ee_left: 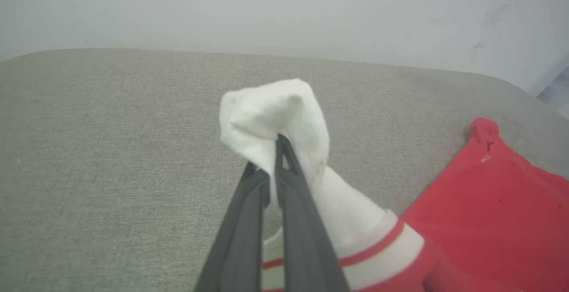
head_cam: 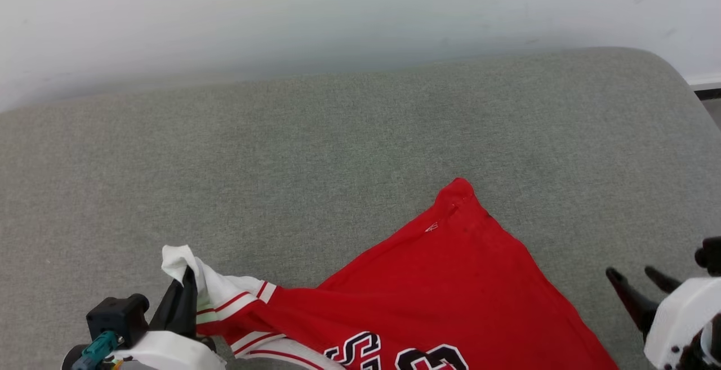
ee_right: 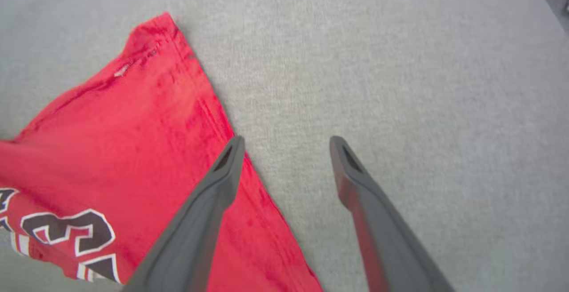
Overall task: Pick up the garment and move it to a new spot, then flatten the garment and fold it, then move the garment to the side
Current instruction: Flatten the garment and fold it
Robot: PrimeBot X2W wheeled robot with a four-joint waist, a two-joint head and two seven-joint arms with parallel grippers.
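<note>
The garment (head_cam: 445, 285) is a red jersey with white sleeves and black lettering, spread across the lower middle of the grey cushion, one red corner pointing away from me. My left gripper (head_cam: 183, 285) at the lower left is shut on the garment's white sleeve (ee_left: 284, 118), holding it lifted and bunched over the fingertips. At the lower right my right gripper (head_cam: 633, 274) stands open just off the red hem (ee_right: 222, 118), with nothing between its fingers (ee_right: 226, 167). The number 3 (ee_right: 71, 232) shows in the right wrist view.
A grey fabric surface (head_cam: 315, 150) stretches under everything, with bare room beyond and to the left of the jersey. A white wall (head_cam: 338, 9) rises behind it. The cushion's rounded right edge (head_cam: 684, 77) drops to a dark floor strip.
</note>
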